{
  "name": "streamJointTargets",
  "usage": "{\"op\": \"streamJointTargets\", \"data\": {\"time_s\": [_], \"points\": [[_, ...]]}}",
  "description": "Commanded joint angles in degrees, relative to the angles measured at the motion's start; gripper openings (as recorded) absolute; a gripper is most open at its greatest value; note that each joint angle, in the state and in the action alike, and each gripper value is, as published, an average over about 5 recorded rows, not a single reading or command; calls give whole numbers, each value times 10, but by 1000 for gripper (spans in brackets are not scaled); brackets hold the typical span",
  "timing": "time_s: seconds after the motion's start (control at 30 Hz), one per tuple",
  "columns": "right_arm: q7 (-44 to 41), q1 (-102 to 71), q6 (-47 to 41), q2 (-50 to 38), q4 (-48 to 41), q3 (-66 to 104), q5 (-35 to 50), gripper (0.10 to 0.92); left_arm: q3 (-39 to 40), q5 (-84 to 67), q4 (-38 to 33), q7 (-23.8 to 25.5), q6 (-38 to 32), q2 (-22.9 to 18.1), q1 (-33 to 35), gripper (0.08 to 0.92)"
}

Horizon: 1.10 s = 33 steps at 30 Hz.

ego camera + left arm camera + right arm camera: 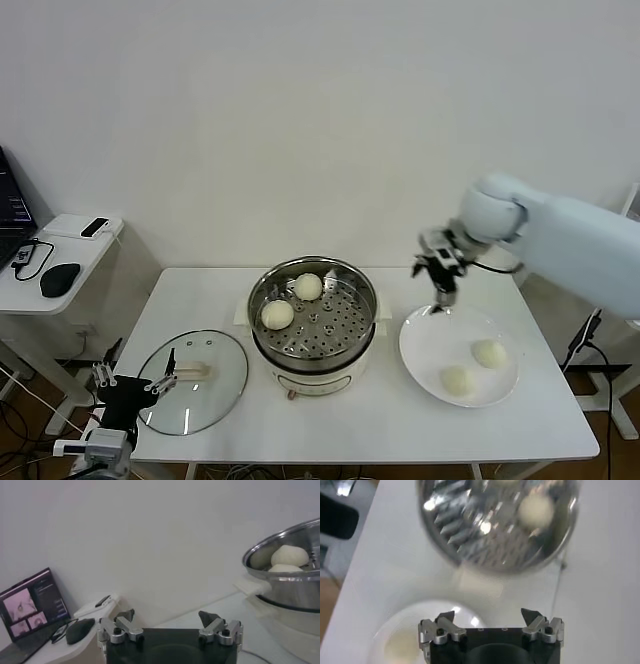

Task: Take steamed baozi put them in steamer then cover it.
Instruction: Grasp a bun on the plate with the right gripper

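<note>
The steel steamer [313, 312] stands mid-table on its cream base and holds two baozi, one [308, 286] at the back and one [277, 314] at the left. Two more baozi [489, 353] [456, 380] lie on the white plate [425, 345] to the right. My right gripper [441, 292] hangs open and empty above the plate's far left rim; its wrist view shows the steamer [470, 545], a baozi [536, 510] in it, and one baozi [400, 645] on the plate. The glass cover [215, 395] lies flat at the table's front left. My left gripper [135, 382] is open and empty beside it.
A side desk at the far left holds a laptop [32, 605], a black mouse [60, 279] and a small white box [85, 227]. A white wall stands behind the table. The steamer's rim [280, 555] shows to one side in the left wrist view.
</note>
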Motion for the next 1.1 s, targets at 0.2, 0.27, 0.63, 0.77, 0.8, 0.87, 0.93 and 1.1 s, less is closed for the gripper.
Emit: {"op": "streamJointTargets", "data": {"time_s": [0.2, 0.27, 0.63, 0.77, 0.8, 0.87, 0.93, 1.1], "points": [[8, -304, 22, -137, 45, 186, -120, 823, 1, 2, 5, 0, 1, 1, 1, 823], [11, -327, 22, -130, 39, 204, -127, 823, 1, 3, 6, 0, 2, 0, 1, 823], [33, -377, 20, -70, -16, 241, -152, 823, -1, 4, 9, 2, 3, -1, 4, 823], [39, -381, 18, -49, -31, 241, -154, 823, -2, 4, 11, 3, 3, -3, 5, 823], [40, -383, 17, -45, -33, 241, -153, 823, -3, 4, 11, 3, 3, -3, 6, 823], [43, -385, 15, -37, -36, 240, -153, 823, -4, 4, 13, 3, 3, -4, 6, 823], [46, -387, 13, -30, -39, 240, -154, 823, -4, 4, 14, 3, 3, -4, 6, 823], [50, -389, 7, -14, -46, 242, -156, 823, -5, 4, 14, 3, 3, -5, 5, 823]]}}
